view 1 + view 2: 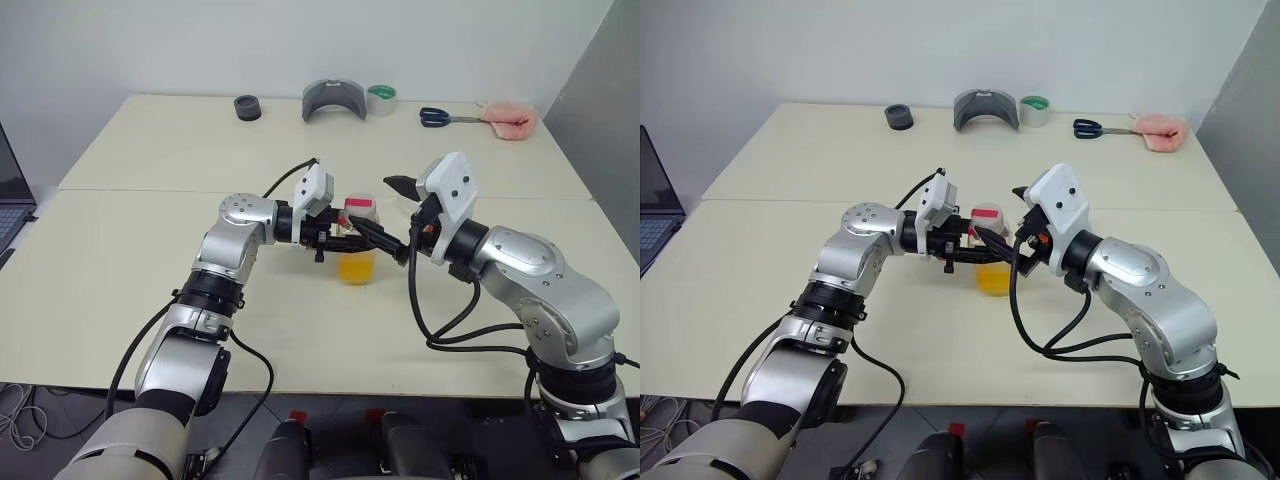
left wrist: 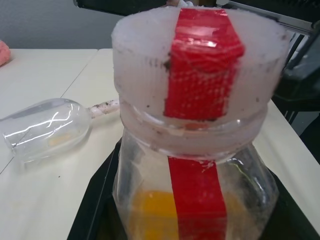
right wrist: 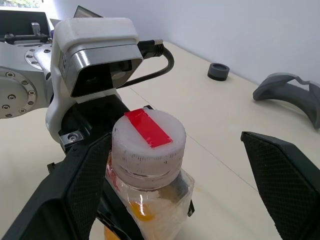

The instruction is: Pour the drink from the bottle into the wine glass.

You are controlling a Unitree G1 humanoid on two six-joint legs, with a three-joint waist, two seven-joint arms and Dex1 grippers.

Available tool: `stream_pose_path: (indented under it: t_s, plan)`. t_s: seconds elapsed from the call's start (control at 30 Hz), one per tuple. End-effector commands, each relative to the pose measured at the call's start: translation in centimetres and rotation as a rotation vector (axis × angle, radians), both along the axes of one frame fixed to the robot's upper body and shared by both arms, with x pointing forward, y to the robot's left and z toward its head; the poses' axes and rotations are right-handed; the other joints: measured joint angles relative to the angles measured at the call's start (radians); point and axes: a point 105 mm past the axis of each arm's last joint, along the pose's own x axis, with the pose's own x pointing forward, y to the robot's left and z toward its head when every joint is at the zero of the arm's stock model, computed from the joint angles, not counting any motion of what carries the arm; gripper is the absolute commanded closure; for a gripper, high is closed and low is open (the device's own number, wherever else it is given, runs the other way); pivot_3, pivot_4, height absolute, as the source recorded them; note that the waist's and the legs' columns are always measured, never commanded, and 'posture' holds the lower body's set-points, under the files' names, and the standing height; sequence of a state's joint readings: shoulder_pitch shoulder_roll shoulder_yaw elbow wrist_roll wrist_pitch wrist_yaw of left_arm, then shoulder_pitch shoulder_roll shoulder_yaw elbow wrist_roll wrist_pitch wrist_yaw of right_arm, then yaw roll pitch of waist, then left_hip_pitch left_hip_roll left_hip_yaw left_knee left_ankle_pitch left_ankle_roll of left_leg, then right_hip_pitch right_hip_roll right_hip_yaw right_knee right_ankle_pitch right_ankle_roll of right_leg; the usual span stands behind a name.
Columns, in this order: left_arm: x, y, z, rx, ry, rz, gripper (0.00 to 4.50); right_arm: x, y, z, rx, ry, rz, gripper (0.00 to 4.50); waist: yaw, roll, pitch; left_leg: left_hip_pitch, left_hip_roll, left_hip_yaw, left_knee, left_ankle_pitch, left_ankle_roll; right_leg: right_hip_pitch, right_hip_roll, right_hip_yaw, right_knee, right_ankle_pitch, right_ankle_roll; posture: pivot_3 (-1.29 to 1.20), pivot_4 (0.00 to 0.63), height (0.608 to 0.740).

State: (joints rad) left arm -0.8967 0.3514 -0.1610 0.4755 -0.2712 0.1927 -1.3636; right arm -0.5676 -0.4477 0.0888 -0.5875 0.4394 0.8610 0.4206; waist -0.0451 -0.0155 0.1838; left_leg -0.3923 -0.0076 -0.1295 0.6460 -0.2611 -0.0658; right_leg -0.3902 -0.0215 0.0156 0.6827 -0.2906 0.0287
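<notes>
Your left gripper (image 1: 335, 240) is clamped on the bottle (image 1: 358, 240), its fingers pressed against the body below the cap (image 3: 148, 141). Your right gripper (image 3: 172, 185) stands wide, one finger (image 3: 65, 197) beside the bottle's shoulder and the other (image 3: 287, 182) well clear on the far side, so the cap sits between them untouched. The drink (image 1: 357, 266) fills the lower part of the bottle.

Beyond the fingers, the table (image 1: 130, 250) is pale cream, with a seam running across it just behind the bottle. A plain grey-white wall stands behind the table.

Your left wrist view gives you the glass (image 2: 47, 129), lying on its side on the table past the bottle; its stem points toward the bottle. Your head views give you the far edge instead: a black ring (image 1: 247, 107), a grey curved piece (image 1: 333, 100), a tape roll (image 1: 381, 99), scissors (image 1: 445, 117) and a pink cloth (image 1: 510, 120), all well apart from both grippers. A laptop (image 1: 658, 215) sits off your left side.

Count: one bottle, one glass, one cap, one of each item along the back.
</notes>
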Motion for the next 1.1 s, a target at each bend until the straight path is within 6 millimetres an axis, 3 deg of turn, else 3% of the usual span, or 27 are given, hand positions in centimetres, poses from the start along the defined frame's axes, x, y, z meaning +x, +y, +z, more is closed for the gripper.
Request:
stream_pose_path:
  t_s: [0.03,0.43,0.93,1.03,1.1]
  plan:
    - [-0.1,0.1,1.4,-0.025,-0.055,-0.011,2.7,-0.5,-0.6,1.2,0.014,-0.053,-0.011,0.13,0.0,0.0,0.0,0.0,0.0,0.0,0.0,0.0,0.0,0.0,0.0,0.0,0.0,0.0,0.0,0.0,0.15,0.74]
    - [-0.1,0.1,1.3,-0.026,-0.057,-0.009,2.7,-1.3,0.2,1.4,0.045,-0.019,0.063,0.13,0.0,0.0,0.0,0.0,0.0,0.0,0.0,0.0,0.0,0.0,0.0,0.0,0.0,0.0,0.0,0.0,0.15,0.74]
    - [-0.2,-0.1,1.2,-0.026,-0.064,-0.01,2.7,-0.5,1.7,1.2,0.04,0.037,0.139,0.13,-0.002,0.0,0.0,0.0,0.0,0.0,0.0,0.0,0.0,0.0,0.0,0.0,0.0,0.0,0.0,0.0,0.15,0.74]
    - [-0.2,-0.1,1.2,-0.025,-0.065,-0.01,2.7,-0.6,1.8,1.2,0.035,0.045,0.157,0.7,-0.004,0.0,0.0,0.0,0.0,0.0,0.0,0.0,0.0,0.0,0.0,0.0,0.0,0.0,0.0,0.0,0.15,0.74]
    - [-0.2,-0.1,1.1,-0.024,-0.066,-0.011,2.7,-0.6,1.9,1.2,0.037,0.044,0.16,1.36,-0.005,0.0,0.0,0.0,0.0,0.0,0.0,0.0,0.0,0.0,0.0,0.0,0.0,0.0,0.0,0.0,0.15,0.74]
